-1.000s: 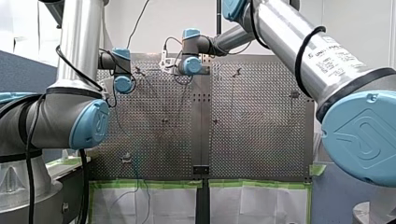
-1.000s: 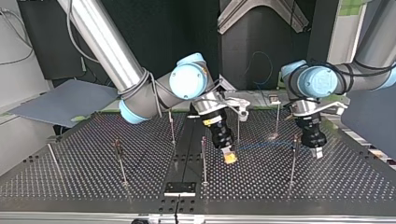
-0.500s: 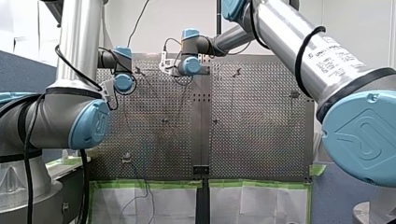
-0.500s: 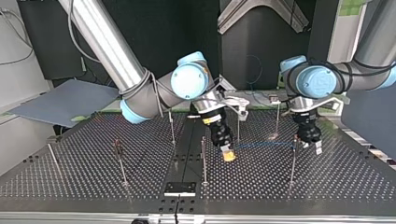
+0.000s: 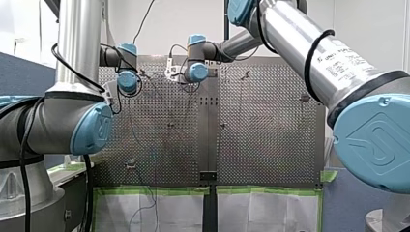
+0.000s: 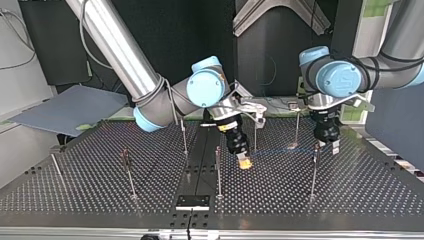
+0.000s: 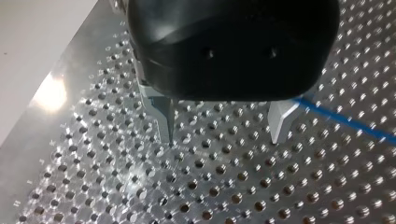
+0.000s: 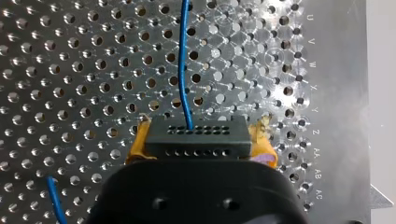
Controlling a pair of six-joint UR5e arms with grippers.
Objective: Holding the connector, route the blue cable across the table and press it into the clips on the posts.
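Front view: the left arm and right arm are recorded with wrists over the far end of the perforated table, upper centre-left of the frame. Their fingers are hidden there. Over the last second the left wrist has been shifted slightly up-frame. Top view: the left gripper, right of centre, has been drawn back from lower in the frame to a spot just beside the top of a post. The right gripper, at centre, has been moved only a little. The blue cable is now stretched in a near-straight line from the right gripper to that post's top. Judgement: the span is lined up for that clip, but whether it is seated cannot be told. Left wrist view: the metal fingers are spread wide with nothing between them, and the cable passes just outside one finger, over the table. Right wrist view: the black connector is pinched between the yellow pads. The cable leaves it straight ahead, and a second stretch lies off beside the gripper.
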